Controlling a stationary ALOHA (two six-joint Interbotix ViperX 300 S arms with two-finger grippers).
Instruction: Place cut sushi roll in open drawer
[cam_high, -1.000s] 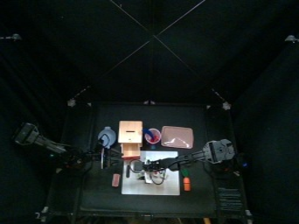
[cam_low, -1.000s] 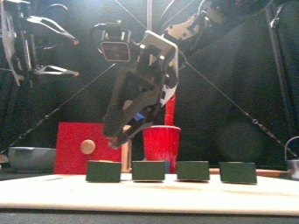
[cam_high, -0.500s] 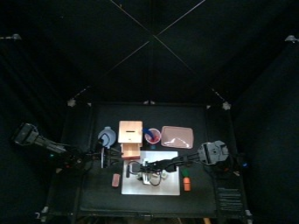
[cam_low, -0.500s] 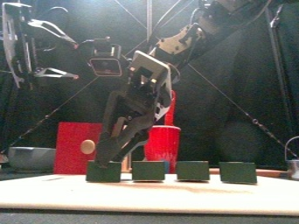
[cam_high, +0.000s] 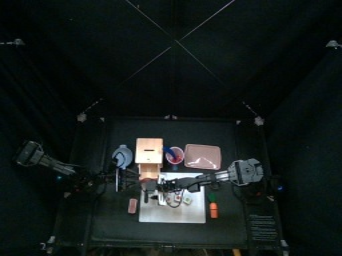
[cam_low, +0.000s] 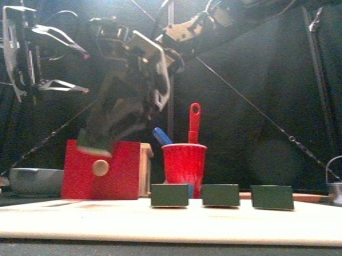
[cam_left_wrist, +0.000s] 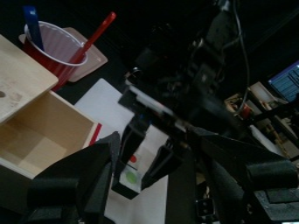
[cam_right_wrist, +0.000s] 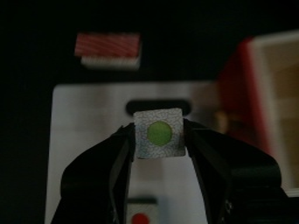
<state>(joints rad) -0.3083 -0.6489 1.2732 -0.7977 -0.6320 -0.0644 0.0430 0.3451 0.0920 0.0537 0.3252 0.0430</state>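
No text, label, brand, number or sign can be read on anything in these views.

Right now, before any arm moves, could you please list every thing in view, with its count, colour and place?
dark-wrapped sushi roll slices: three, dark green sides, in a row on the board
held sushi slice: one, white with green centre, in the right gripper
flat cutting board: one, white, table middle
light-wood cabinet: one, tan, behind the board, drawer open
plastic cup: one, red, beside the cabinet
square tray: one, pink, by the cup
round dish: one, grey-blue, cabinet's other side
stick-like piece: one, orange, board's edge
oblong piece: one, reddish-brown, beside the board
left gripper: black, open, aside
right gripper: black, over the board
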